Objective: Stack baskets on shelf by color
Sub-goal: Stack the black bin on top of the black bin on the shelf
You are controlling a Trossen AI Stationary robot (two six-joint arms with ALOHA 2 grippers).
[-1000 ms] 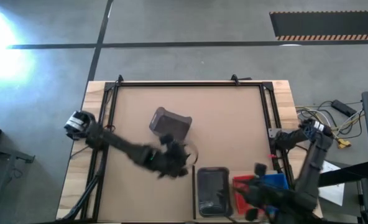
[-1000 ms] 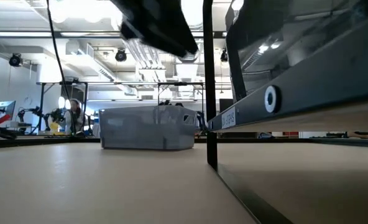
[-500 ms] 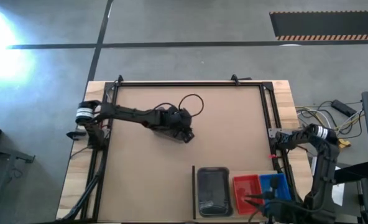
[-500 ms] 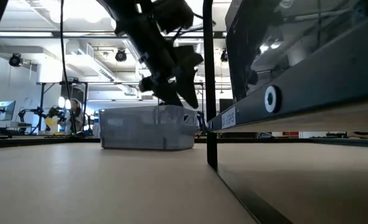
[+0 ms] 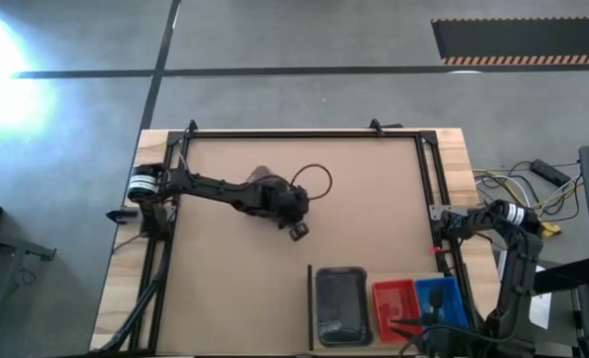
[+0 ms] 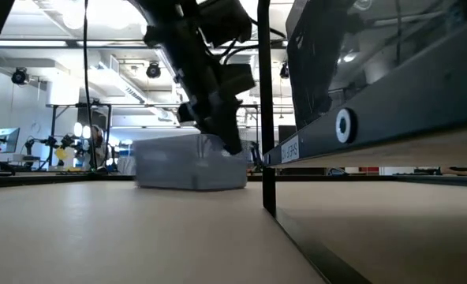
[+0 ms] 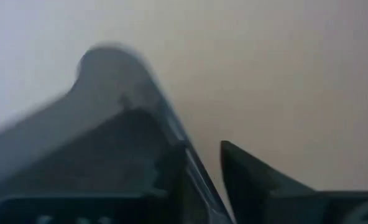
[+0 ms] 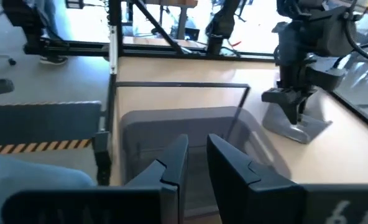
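A dark smoky grey basket (image 5: 260, 179) (image 6: 178, 166) stands on the tabletop left of centre, mostly hidden under my left arm in the high view. My left gripper (image 5: 294, 217) (image 6: 230, 143) (image 7: 202, 165) is down at its right end, closing on its wall. The shelf (image 5: 324, 278) (image 6: 391, 229) lies at the near edge and holds a grey basket (image 5: 341, 303), a red basket (image 5: 394, 303) and a blue basket (image 5: 439, 296) side by side. My right gripper (image 5: 414, 330) (image 8: 196, 158) hovers over the shelf's near side, slightly open, holding nothing. My left gripper is about to grip the grey basket by the rim of its end wall (image 7: 187, 155), on the side toward the table's right. One finger (image 7: 168, 180) is inside the basket and the other finger (image 7: 252, 180) outside. The fingers come from above, slanting down. The basket's bottom (image 6: 186, 186) is on the table.
A black metal frame (image 5: 304, 132) runs around the tabletop. The shelf's thin dark upright edge (image 5: 309, 303) (image 6: 266, 189) stands between the loose basket and the shelf. Bare tabletop (image 5: 374, 199) lies to the right of the left gripper. Cables (image 5: 533, 189) lie off the table's right.
My left gripper swung from near the shelf's edge toward the far side, then came down onto the grey basket's right end and began closing on its wall. The basket has shifted slightly toward the table's right. My right arm has drawn back toward the near right corner.
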